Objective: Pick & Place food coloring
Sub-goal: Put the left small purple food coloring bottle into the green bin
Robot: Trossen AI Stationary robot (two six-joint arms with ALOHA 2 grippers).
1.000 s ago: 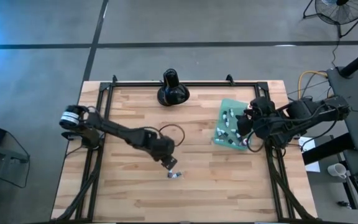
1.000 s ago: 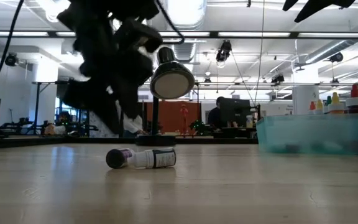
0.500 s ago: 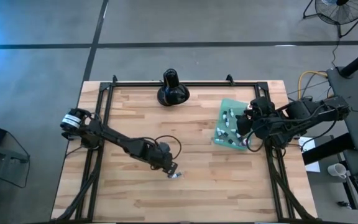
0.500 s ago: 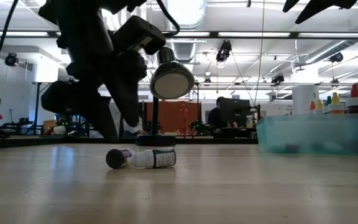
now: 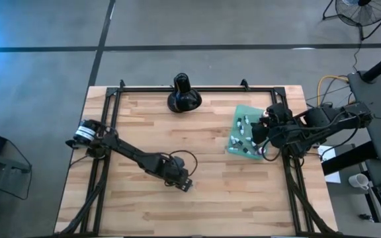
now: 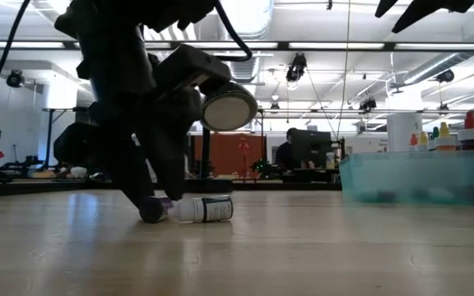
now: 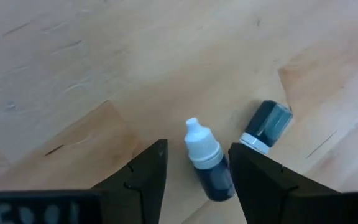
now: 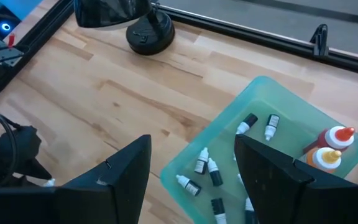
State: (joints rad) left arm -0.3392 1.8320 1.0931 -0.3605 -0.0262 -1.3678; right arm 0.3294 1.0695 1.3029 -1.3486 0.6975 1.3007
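Two tiny food coloring vials lie on their sides on the wooden table. In the left wrist view, a white-tipped dark vial [image 7: 207, 165] lies between my left gripper's [image 7: 196, 180] open fingers, and a white-capped dark teal vial [image 7: 266, 124] lies just outside one finger. In the low view the gripper [image 6: 151, 205] stands at table level by the vials [image 6: 204, 209]. The high view shows it [image 5: 180, 182] near the table's middle. My right gripper [image 8: 191, 180], open, hovers over the teal tray [image 8: 278, 99] of more vials and droppers [image 8: 331, 146].
A black bulbous long-necked object [image 5: 184, 94] stands at the table's far edge. The teal tray [image 5: 243, 142] sits on the table's right side, and its wall [image 6: 422, 177] shows in the low view. A black frame rail [image 5: 177, 89] rims the table. Bare wood lies toward the near edge.
My left gripper has moved down and slightly toward the table's near edge, coming to table level with its fingers either side of the white-tipped vial. The vials have stayed where they lay. The right arm has kept still.
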